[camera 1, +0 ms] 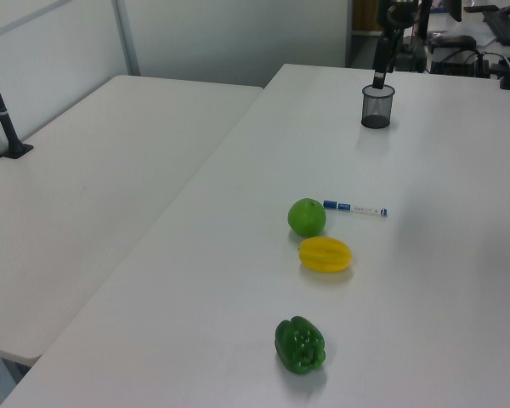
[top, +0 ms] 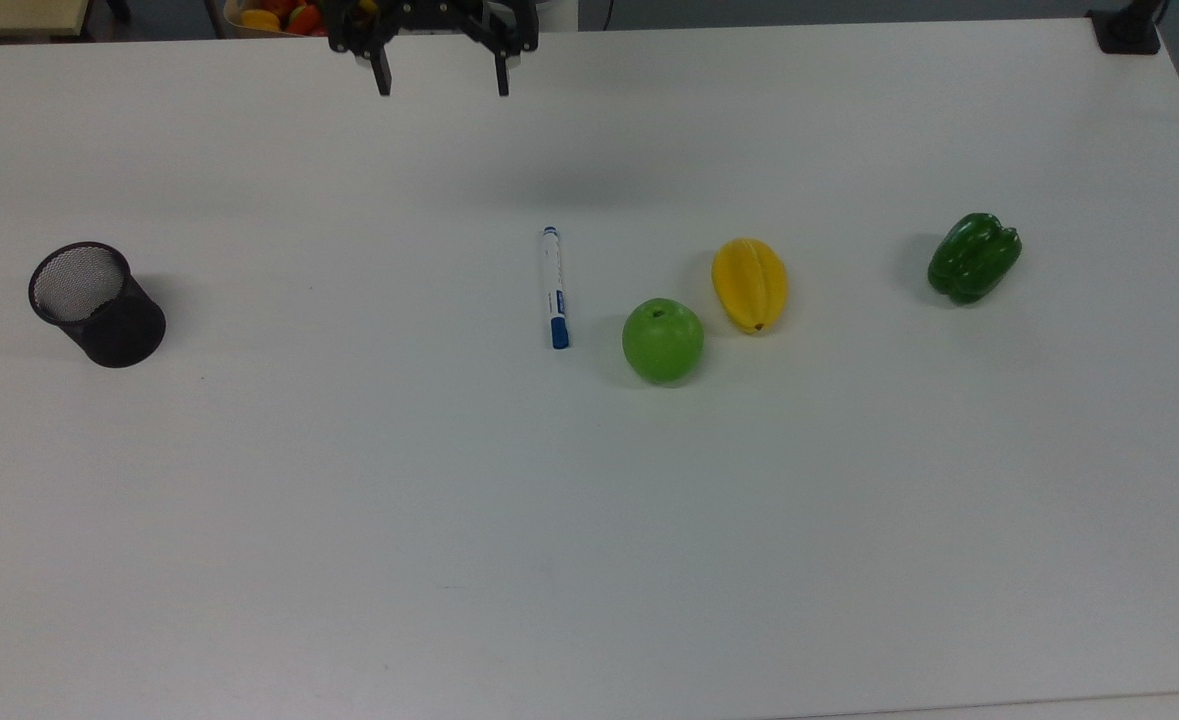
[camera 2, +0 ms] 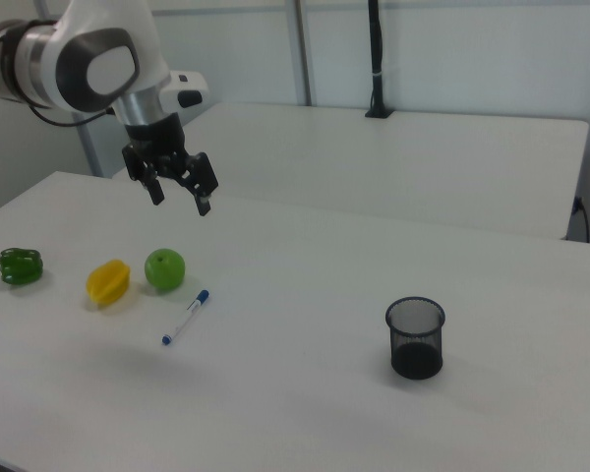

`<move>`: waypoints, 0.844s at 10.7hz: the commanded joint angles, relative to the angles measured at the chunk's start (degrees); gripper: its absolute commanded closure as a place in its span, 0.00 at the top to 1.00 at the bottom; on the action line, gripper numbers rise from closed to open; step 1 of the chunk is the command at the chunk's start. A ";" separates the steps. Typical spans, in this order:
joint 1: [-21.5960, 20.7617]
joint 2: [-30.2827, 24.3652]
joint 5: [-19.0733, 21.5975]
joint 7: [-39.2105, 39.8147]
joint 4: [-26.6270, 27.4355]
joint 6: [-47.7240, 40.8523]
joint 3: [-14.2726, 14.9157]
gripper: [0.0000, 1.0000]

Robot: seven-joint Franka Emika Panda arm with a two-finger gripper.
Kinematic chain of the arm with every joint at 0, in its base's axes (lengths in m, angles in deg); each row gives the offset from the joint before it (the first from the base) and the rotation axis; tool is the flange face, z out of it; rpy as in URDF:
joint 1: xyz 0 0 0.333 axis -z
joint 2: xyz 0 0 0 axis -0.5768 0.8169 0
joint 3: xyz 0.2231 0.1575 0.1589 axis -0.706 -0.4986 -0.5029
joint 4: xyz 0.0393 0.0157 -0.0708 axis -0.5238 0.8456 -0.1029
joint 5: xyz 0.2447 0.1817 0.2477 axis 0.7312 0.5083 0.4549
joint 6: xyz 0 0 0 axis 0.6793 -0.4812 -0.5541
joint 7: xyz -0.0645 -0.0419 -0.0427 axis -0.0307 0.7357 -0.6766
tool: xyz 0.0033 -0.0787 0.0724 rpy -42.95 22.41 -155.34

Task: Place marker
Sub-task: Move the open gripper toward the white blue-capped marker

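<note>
Top view: gripper (top: 439, 88) at far table (top: 349, 520) edge, jaws spread w/ gap, nothing between them. Marker (top: 554, 288) lies flat on table, nearer cam than jaws & to the top view's right of them, well apart. Apple (top: 662, 340) just beside marker's near end, further right; starfruit (top: 749, 284) near apple, right & slightly back; pepper (top: 973, 257) well apart, far right of jaws. Mesh cup (top: 95, 303) upright, well to the top view's left of jaws. Right view: gripper (camera 2: 180, 196) hangs above table, over area behind apple (camera 2: 164, 268)/marker (camera 2: 185, 318); cup (camera 2: 416, 337) far to the right view's right.
</note>
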State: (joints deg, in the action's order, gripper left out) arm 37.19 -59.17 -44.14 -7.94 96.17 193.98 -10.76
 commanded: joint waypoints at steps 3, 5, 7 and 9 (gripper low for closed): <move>-1.69 4.36 -0.26 1.27 4.30 9.25 0.67 1.00; -2.74 7.17 -1.49 1.18 4.30 11.28 0.67 1.00; -3.01 9.99 -1.85 1.09 4.38 14.96 0.67 1.00; -4.50 12.62 -1.94 1.00 4.38 16.81 0.67 1.00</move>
State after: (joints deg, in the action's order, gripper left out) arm 34.68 -48.48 -45.41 -7.83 99.90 207.91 -10.78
